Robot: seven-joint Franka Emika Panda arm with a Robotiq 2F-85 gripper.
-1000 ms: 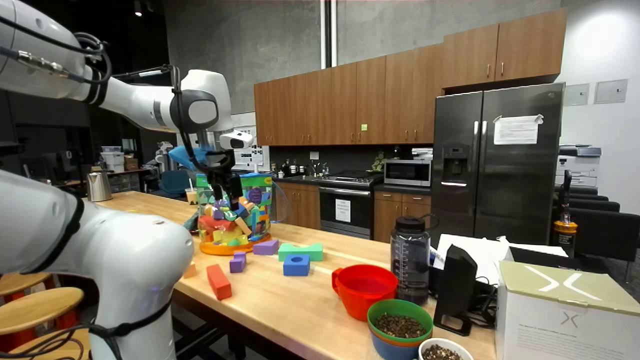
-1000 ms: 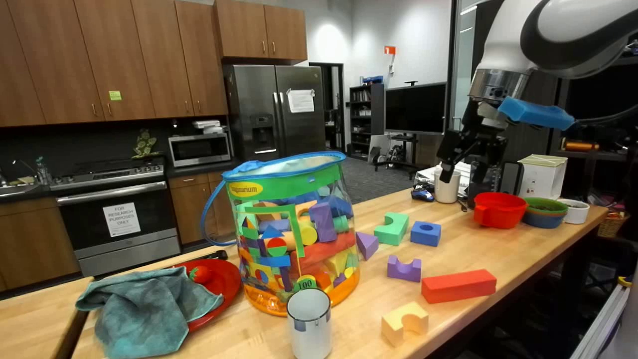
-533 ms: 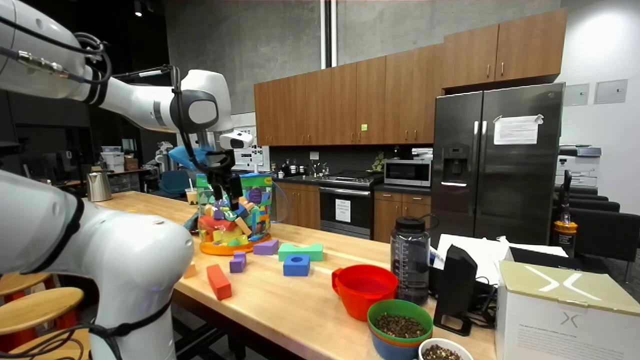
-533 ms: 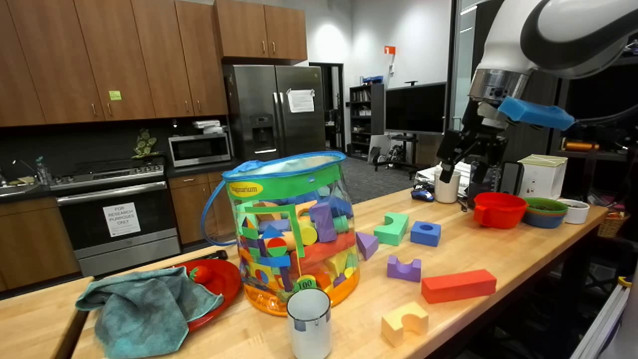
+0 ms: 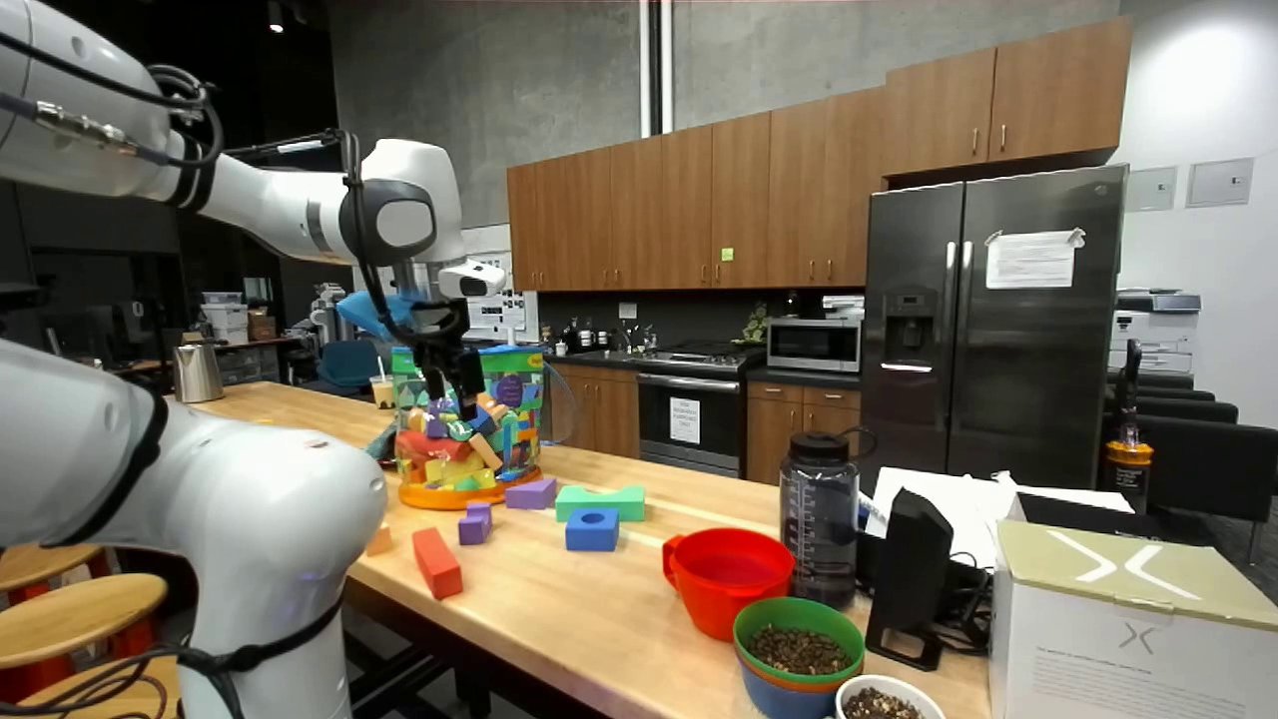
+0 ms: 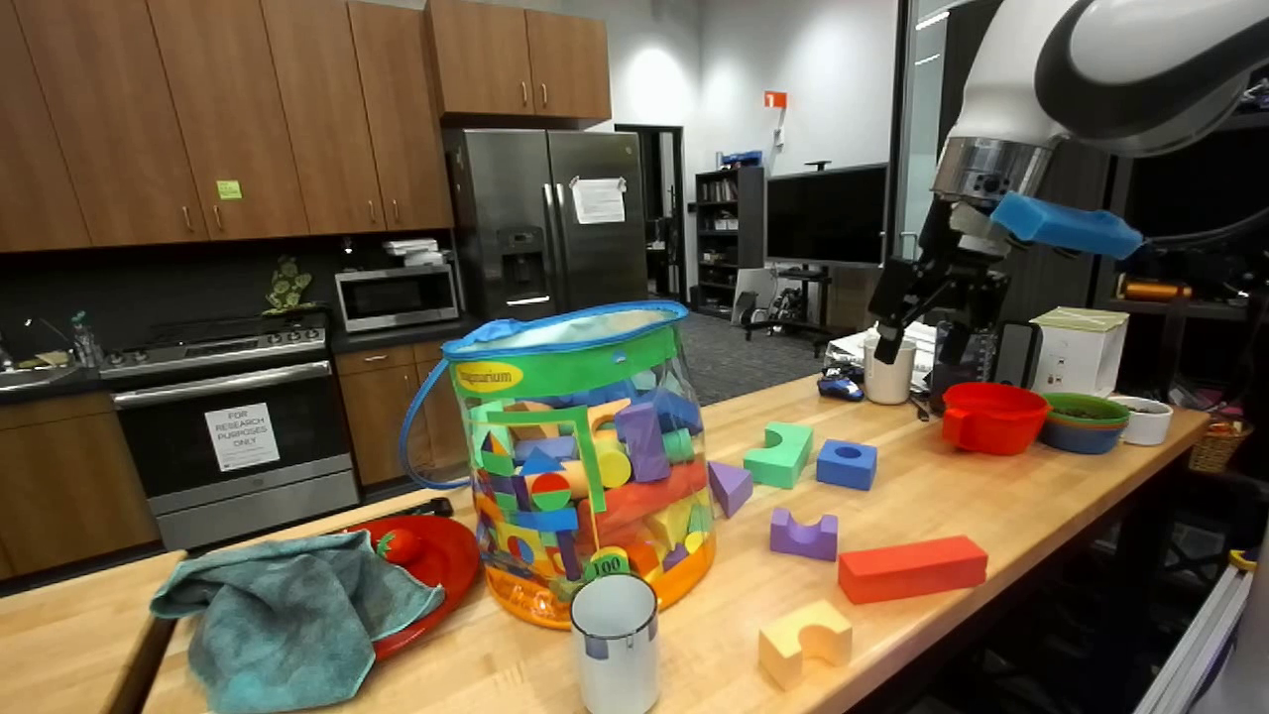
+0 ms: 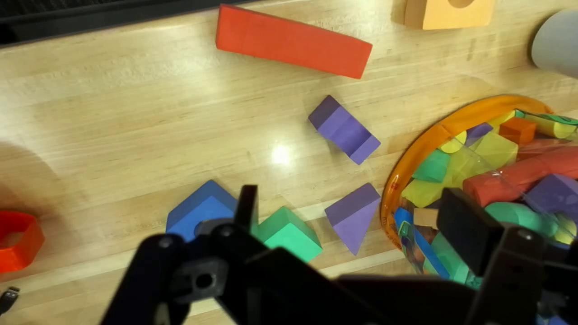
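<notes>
Wooden cabinets (image 5: pixel 687 210), a dark steel fridge (image 5: pixel 998 369), a grey concrete wall (image 5: pixel 489 90).

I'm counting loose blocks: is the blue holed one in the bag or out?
Out: every view shows the blue block on the table, apart from the bag.

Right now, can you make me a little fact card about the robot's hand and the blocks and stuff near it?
Gripper: black two-finger gripper, open, holding nothing, hanging above the pale wooden table
Loose blocks: long red block; purple arch block; purple triangular block; green notched block; blue block with a round hole; pale orange arch block
Block bag: round clear-plastic bag with a blue rim, full of colourful blocks
Cup: red cup with a handle, beside the stacked coloured bowls
Plate: round red plate, partly covered by a crumpled grey-green cloth
</notes>
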